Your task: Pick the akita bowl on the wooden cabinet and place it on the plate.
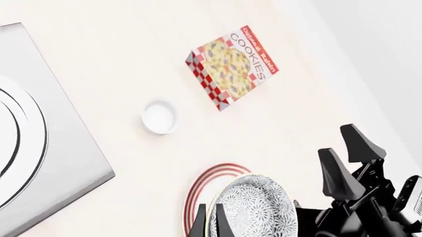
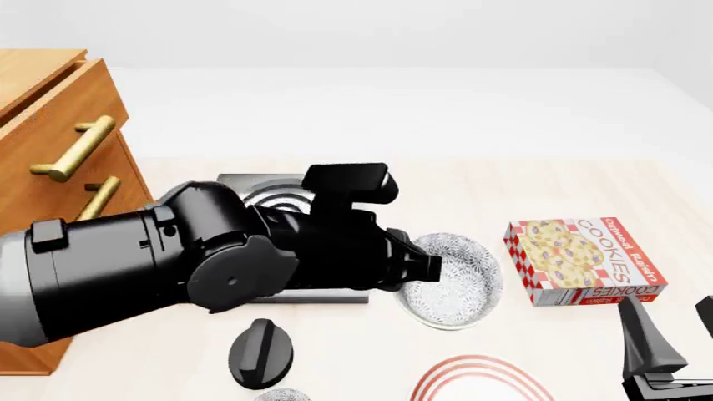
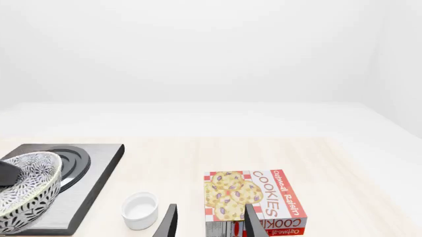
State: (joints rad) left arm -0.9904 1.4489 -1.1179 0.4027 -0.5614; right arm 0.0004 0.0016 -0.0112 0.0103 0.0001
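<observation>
Here you were mid-transfer: your left gripper (image 1: 209,219) was clamped on the rim of the akita bowl (image 2: 452,280), holding it in the air, off the wooden cabinet (image 2: 67,134) and over the near part of the plate (image 1: 205,185), as the left wrist view showed. Your right gripper (image 3: 209,217) hung idle, fingers apart, near the cookie box (image 2: 585,261). Next, you needed to centre the bowl above the plate, lower it, then release.

A pale wooden table (image 3: 197,153) stands against plain white walls (image 3: 197,49) under even light.
</observation>
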